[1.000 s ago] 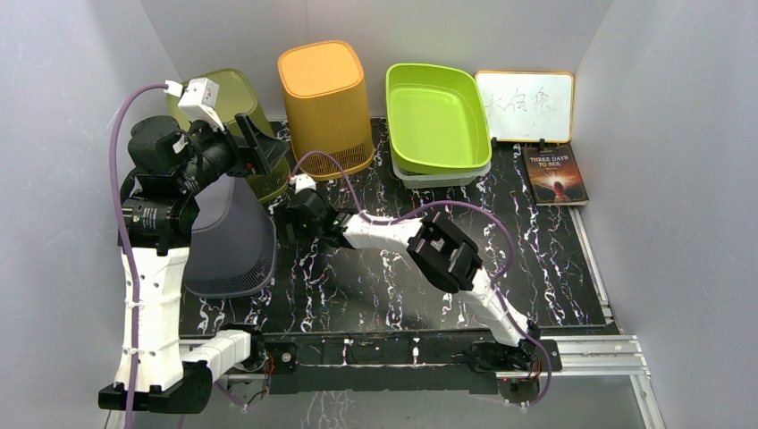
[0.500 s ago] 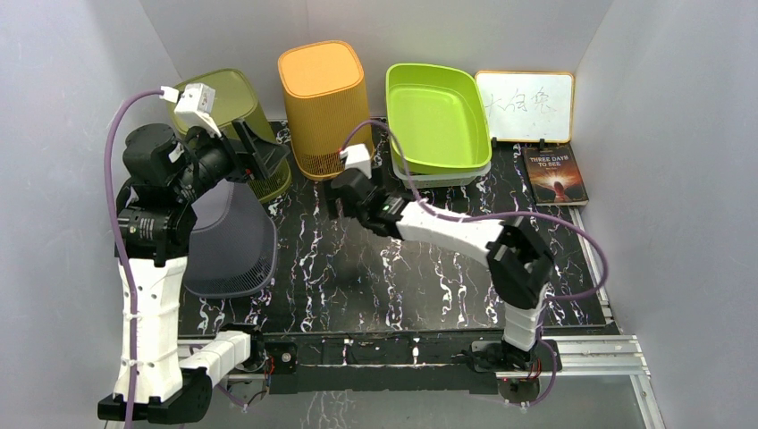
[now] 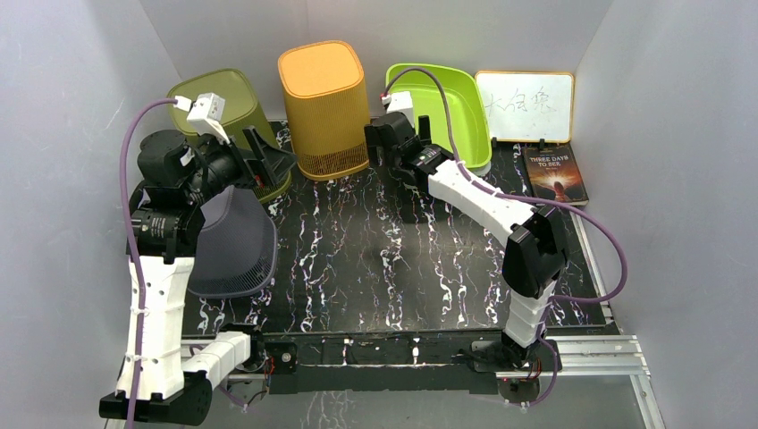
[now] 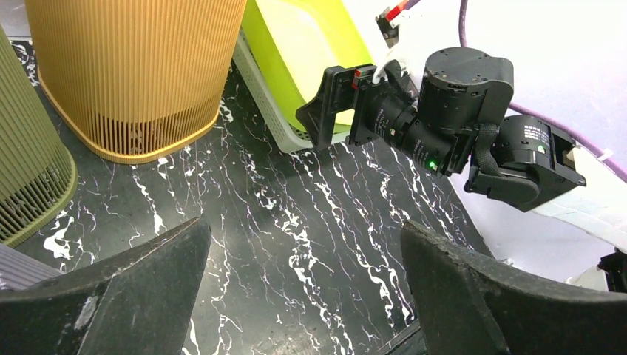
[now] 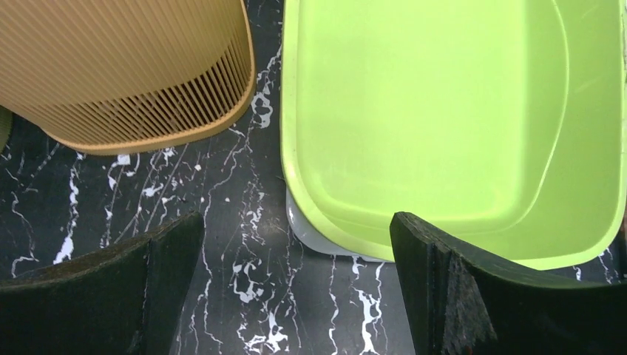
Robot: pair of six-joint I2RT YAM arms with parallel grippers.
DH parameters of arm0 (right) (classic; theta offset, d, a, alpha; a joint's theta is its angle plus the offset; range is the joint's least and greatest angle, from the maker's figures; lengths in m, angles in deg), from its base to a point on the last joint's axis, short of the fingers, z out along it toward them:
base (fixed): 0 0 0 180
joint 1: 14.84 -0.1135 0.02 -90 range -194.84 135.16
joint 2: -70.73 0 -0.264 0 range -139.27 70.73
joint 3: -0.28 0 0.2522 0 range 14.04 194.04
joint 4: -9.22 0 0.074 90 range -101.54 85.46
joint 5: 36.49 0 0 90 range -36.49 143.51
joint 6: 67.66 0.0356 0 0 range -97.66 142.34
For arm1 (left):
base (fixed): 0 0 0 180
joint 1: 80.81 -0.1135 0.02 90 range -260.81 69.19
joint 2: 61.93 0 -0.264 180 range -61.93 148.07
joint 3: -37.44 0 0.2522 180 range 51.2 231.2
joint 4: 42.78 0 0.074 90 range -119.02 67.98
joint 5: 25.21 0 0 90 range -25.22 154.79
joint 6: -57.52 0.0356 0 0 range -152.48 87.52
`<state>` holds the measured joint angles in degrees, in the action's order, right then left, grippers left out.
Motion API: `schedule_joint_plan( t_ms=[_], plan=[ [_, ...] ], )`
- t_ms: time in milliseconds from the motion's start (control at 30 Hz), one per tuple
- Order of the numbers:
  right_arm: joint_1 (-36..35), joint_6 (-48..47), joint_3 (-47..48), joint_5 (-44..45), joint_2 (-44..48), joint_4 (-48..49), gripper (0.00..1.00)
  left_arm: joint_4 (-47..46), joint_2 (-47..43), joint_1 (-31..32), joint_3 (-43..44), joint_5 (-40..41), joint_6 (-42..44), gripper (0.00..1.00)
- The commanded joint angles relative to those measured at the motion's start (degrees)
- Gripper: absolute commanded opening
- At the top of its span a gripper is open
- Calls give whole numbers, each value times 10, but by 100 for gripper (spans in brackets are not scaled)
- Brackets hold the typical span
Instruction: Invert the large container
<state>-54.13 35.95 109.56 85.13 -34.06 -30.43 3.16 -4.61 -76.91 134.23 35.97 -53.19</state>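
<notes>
A lime green tub (image 3: 442, 116) stands open side up at the back, nested in a pale grey tray (image 3: 427, 179). My right gripper (image 3: 391, 159) is open and empty, hovering at the tub's near left corner. In the right wrist view the tub (image 5: 444, 118) fills the upper right, and its corner lies between the open fingers of the gripper (image 5: 296, 222). My left gripper (image 3: 268, 159) is open and empty beside the olive basket (image 3: 228, 103). The left wrist view shows its open jaws (image 4: 307, 229) over bare tabletop, with the right gripper (image 4: 336, 103) near the tub (image 4: 310, 44).
An orange ribbed basket (image 3: 326, 107) stands bottom up left of the tub, also in the right wrist view (image 5: 126, 66). A grey basket (image 3: 232, 246) lies at the left. A whiteboard (image 3: 525, 105) and a book (image 3: 556, 174) sit at the back right. White walls surround the table.
My right arm has swung from the left middle of the table to the back, up to the green tub's left corner. My left gripper has shifted slightly and stays open.
</notes>
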Motion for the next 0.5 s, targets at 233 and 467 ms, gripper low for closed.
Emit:
schedule_joint_plan(
  t_ms=[233,467],
  plan=[
    [37,-36,36,-58,-32,26,64,3,-18,-1,-22,-6,5,98],
    [59,-47,8,-55,-45,57,51,1,-30,-1,-44,-4,6,98]
  ],
)
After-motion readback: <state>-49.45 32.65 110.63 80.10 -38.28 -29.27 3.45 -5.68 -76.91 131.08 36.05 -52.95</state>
